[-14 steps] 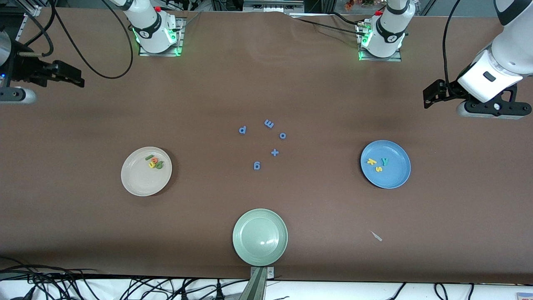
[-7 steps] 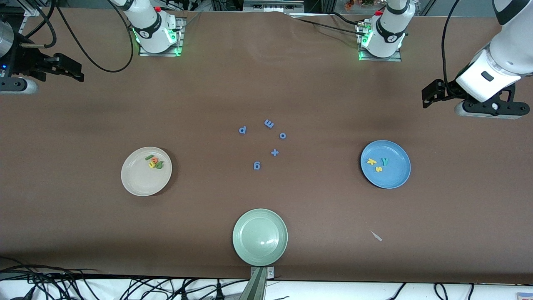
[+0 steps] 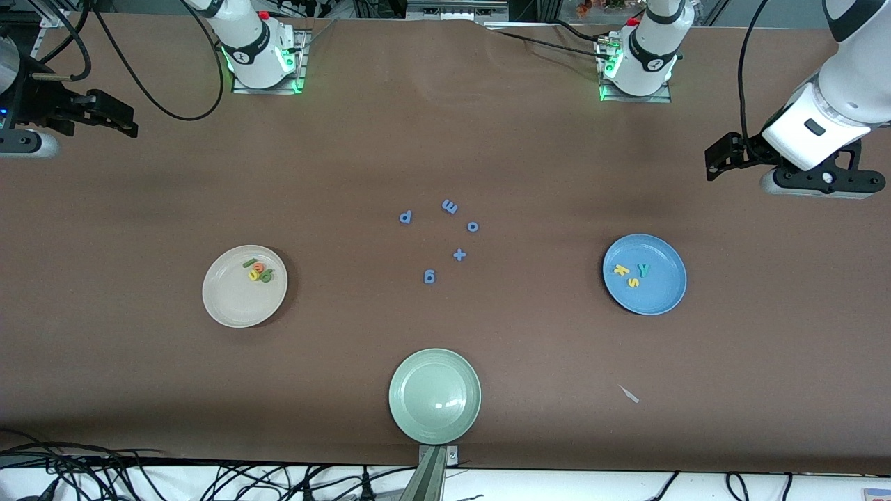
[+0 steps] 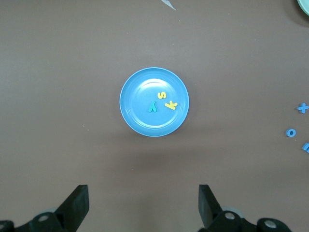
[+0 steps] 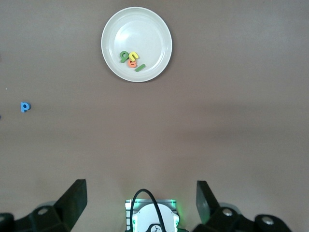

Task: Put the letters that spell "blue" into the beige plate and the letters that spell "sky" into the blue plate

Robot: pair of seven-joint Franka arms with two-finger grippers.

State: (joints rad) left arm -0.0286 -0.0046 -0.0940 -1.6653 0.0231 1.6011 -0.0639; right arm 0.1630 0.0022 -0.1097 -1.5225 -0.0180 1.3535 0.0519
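The brown desk (image 3: 445,139) holds three plates. The beige plate (image 3: 233,306) has the b, l, u, e letters (image 3: 257,270) in it. The blue plate (image 3: 661,292) has the s, k, y letters (image 3: 632,273). Small blue letters (image 3: 445,240) lie mid-desk, a green plate (image 3: 434,395) at the near edge. The left claw (image 3: 720,154) and right claw (image 3: 111,118) hang apart, holding nothing, over the desk's ends.

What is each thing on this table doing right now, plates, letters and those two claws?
beige plate: holds the b, l, u, e letters
blue plate: holds the s, k, y letters
sage green plate: empty
blue letters and plus sign: loose on the table between the plates
left gripper: jaws open, holding nothing
right gripper: jaws open, holding nothing
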